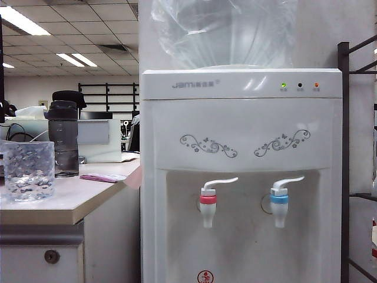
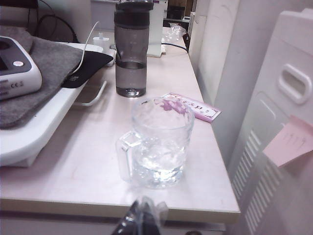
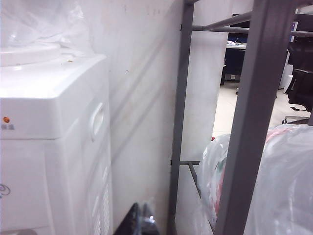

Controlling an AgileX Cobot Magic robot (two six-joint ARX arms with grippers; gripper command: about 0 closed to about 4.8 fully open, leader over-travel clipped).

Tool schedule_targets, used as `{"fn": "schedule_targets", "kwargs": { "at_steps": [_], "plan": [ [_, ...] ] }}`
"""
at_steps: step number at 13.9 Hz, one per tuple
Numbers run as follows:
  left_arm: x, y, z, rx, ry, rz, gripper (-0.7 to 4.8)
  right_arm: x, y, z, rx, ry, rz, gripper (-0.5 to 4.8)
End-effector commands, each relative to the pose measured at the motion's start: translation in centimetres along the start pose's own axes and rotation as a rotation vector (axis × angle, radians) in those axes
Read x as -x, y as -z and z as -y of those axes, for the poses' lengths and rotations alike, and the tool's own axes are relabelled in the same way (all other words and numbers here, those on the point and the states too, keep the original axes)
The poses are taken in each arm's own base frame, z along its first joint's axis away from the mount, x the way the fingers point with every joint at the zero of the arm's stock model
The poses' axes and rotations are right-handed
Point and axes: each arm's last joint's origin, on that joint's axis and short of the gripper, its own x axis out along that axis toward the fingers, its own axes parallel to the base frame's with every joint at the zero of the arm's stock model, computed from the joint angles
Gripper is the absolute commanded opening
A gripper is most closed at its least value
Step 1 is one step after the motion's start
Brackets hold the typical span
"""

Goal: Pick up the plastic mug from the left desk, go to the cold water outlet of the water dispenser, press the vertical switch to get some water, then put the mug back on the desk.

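The plastic mug [image 2: 157, 142] stands on the tabletop [image 2: 88, 166], left of the water dispenser [image 1: 241, 177]; left end effector [image 2: 142, 218] near it, pressed together, empty; right end effector [image 3: 142, 220] pressed together beside a grey rack [image 3: 254, 98].

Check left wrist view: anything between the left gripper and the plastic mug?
Nothing: bare beige desk between the left gripper and the plastic mug.

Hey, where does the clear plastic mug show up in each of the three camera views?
Exterior view: the plastic mug stands at the far left edge, on the left desk, in front of the grey bottle.
Left wrist view: mid-frame near the desk's front edge, handle toward the padded tray; the left pincer sits just short of it.
Right wrist view: not in it.
Shared landmark: the water dispenser.
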Motion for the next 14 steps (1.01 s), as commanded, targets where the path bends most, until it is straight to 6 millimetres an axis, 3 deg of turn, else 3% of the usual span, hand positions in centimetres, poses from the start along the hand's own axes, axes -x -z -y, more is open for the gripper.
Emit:
{"fn": "schedule_targets", "kwargs": {
  "at_steps": [1, 5, 6, 10, 12, 13, 14],
  "plan": [
    [0.0, -0.1, 0.0, -0.018, 0.005, 0.007, -0.06, 0.0, 0.0, 0.0, -0.021, -0.006, -0.001, -0.06],
    [0.0, -0.2, 0.0, -0.014, 0.001, 0.011, -0.06, 0.2, -0.7, 0.0, -0.052, -0.024, -0.034, -0.06],
    [0.3, -1.1, -0.1, 0.023, -0.022, 0.034, -0.06, 0.6, -2.7, 0.0, -0.056, -0.025, -0.006, -0.05],
    [1.2, -4.0, -0.1, 0.037, -0.02, 0.096, -0.06, 1.5, -6.3, 0.2, -0.08, -0.027, 0.07, -0.06],
    [1.0, -9.5, 0.2, 0.033, 0.044, 0.076, -0.06, 1.5, -11.1, 0.2, -0.088, -0.037, 0.013, -0.06],
    [0.6, -10.5, 0.3, 0.028, 0.079, 0.071, -0.06, 1.1, -12.0, 0.0, -0.088, -0.063, 0.01, -0.06],
    [-1.0, -12.7, 0.7, 0.024, 0.181, 0.029, -0.06, -0.5, -13.7, -0.5, -0.083, -0.153, -0.032, -0.06]
  ]
}}
